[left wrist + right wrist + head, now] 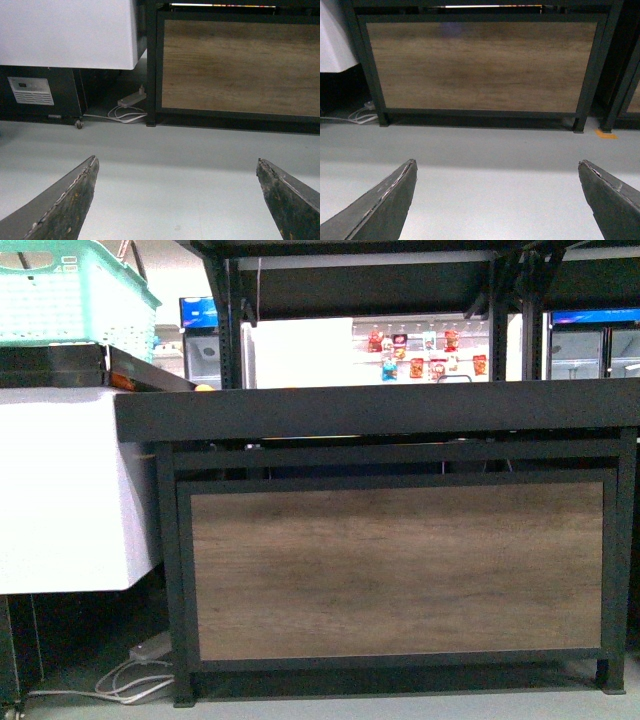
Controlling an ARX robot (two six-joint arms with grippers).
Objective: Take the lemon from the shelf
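Since neither arm shows in the front view, we judge the task to be at its very start: the approach is in hand and no reach has begun. The shelf (380,410) fills this view, its dark deck seen almost edge-on above the wood panel (395,570). We cannot see the lemon, and we take it to lie somewhere on the deck, hidden by the front edge. A yellow-orange sliver (203,388) peeks over the left end of the deck, too little of it to name. A teal basket (70,290) sits high on the left above a white cabinet (60,490), and cables (125,680) lie on the floor beside the shelf's leg.

From the left wrist, we see the left fingers (70,200) spread wide and holding nothing, low over bare floor (175,145). A power strip (131,99) lies near the shelf's corner.

From the right wrist, the right fingers (385,205) are likewise parted and empty, facing the panel, with an orange mark (606,134) on the floor near the far leg.

Next, we think an arm must rise above the deck to find the fruit. The deck's edge and the upper tier stand in the way.
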